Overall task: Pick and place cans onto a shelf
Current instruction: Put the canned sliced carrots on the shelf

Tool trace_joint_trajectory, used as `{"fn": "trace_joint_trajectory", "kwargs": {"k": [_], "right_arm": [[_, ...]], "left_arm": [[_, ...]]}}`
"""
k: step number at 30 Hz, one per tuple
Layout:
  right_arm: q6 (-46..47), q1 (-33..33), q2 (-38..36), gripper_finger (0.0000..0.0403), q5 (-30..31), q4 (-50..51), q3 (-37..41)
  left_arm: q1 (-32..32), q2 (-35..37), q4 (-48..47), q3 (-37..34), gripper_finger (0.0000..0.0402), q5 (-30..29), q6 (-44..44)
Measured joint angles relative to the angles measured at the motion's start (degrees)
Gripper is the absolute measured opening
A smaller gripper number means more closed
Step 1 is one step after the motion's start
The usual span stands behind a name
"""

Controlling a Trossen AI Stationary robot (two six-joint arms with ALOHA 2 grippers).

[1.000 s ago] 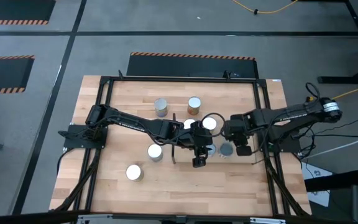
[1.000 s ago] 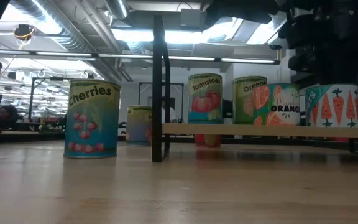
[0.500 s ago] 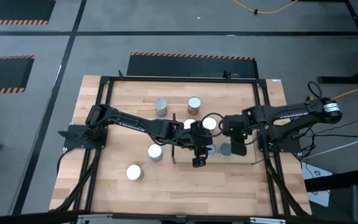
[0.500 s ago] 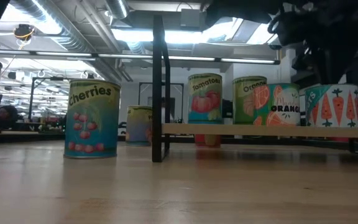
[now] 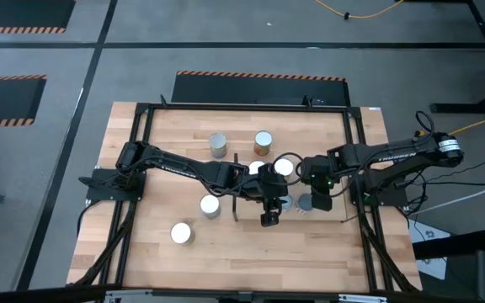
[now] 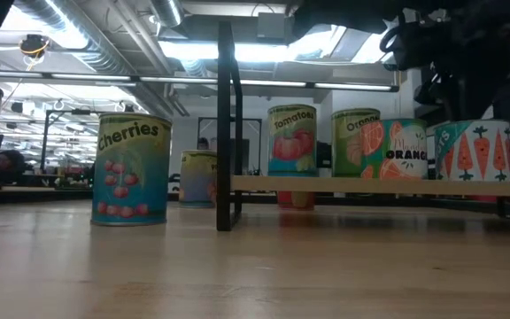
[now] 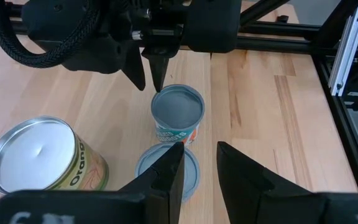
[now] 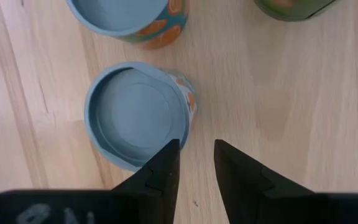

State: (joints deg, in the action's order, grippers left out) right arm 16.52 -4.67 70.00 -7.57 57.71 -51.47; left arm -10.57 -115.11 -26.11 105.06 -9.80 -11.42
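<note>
The right gripper (image 5: 320,202) has been shifted toward the shelf (image 6: 383,186); both grippers' (image 5: 269,217) fingers are slightly parted, apparently empty. 4 cans (image 5: 209,204) seemingly remain unshelved.

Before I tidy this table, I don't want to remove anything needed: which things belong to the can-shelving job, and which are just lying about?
Job: cherries can, tomatoes can, carrot can, shelf, left gripper and right gripper, both open above blue-topped cans.
Lying about: black table frame, yellow cable, striped floor mats.

Lab: hazard-striped floor mats (image 5: 19,29), ceiling ducts (image 6: 87,35).
</note>
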Motion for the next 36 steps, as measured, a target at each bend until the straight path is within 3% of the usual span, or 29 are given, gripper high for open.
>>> {"fn": "trace_joint_trajectory", "kwargs": {"k": [32, 36], "right_arm": [[1.5, 0.0, 0.0, 0.0103, -0.1, -3.2, 0.6], [1.5, 0.0, 0.0, 0.0103, -2.5, -5.7, 3.3]], "left_arm": [[0.0, 0.0, 0.0, 0.0, 0.0087, 0.0, 0.0], [0.0, 0.0, 0.0, 0.0, 0.0087, 0.0, 0.0]]}}
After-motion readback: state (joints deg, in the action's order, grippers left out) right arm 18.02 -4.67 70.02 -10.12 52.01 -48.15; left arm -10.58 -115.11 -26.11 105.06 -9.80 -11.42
